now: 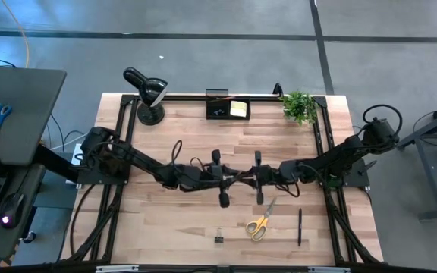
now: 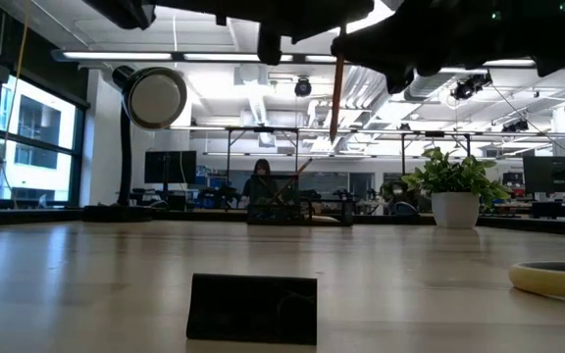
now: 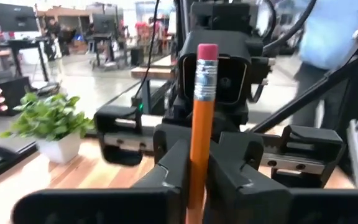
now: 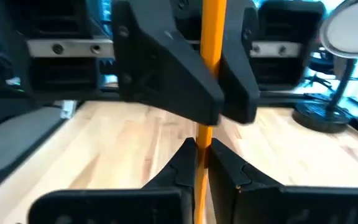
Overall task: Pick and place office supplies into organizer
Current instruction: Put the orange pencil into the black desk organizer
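Observation:
An orange pencil (image 3: 201,112) stands upright in the air over the middle of the table, with its pink eraser (image 3: 207,52) up and its tip (image 2: 332,135) pointing down. My left gripper (image 1: 232,176) and right gripper (image 1: 246,176) meet there head-on, and both are shut on the pencil. The black organizer (image 1: 228,106) sits at the table's far edge with a yellow sticky-note pad (image 1: 239,108) in it. Yellow-handled scissors (image 1: 260,224), a black pen (image 1: 300,226) and a black binder clip (image 1: 219,237) lie flat on the table near the front edge. My left gripper pinches the pencil's shaft (image 3: 196,149) between its two fingers, below the eraser band. The fingers come level from the table's left and lie across the pencil. The pencil stands upright, clear of the table. My right gripper pinches the same shaft lower down (image 4: 204,155) between its two fingers, under the left gripper's fingers (image 4: 166,68). They come level from the table's right, across the pencil. The tip hangs below, clear of the table.
A black desk lamp (image 1: 149,95) stands at the far left corner and a potted plant (image 1: 300,106) at the far right. In the low view the binder clip (image 2: 252,309) is close in front. A person sits far behind the table.

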`<action>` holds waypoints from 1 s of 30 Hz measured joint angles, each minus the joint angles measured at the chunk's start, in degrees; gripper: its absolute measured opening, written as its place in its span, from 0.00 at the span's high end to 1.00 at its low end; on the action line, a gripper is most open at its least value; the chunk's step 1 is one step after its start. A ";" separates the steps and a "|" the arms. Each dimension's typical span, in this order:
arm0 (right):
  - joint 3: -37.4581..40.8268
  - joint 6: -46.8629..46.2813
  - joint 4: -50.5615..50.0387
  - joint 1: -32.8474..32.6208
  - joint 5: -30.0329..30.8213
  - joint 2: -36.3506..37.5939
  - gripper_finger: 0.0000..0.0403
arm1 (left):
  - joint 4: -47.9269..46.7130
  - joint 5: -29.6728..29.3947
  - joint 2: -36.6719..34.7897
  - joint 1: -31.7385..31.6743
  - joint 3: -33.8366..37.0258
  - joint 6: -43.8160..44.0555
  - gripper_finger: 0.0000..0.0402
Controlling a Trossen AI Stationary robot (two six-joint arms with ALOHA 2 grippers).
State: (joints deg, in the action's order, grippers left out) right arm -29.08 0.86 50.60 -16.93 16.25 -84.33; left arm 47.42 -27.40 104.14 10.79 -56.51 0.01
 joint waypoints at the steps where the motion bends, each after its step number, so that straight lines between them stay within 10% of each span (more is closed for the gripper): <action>1: 0.00 0.00 -0.29 0.04 0.74 0.00 0.98 | -1.78 -0.60 -0.63 0.04 0.00 0.07 0.90; 16: -1.00 6.46 2.73 14.25 5.29 1.09 0.98 | -44.33 -5.03 -21.72 0.67 -0.11 9.99 0.52; 30: -28.05 11.23 -7.20 39.05 -13.92 -14.23 0.99 | -22.35 0.52 -21.93 9.57 16.14 13.62 0.66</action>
State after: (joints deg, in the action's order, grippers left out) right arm -57.13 12.09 43.39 22.13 2.33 -98.57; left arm 25.07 -26.88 82.20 20.35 -40.37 13.63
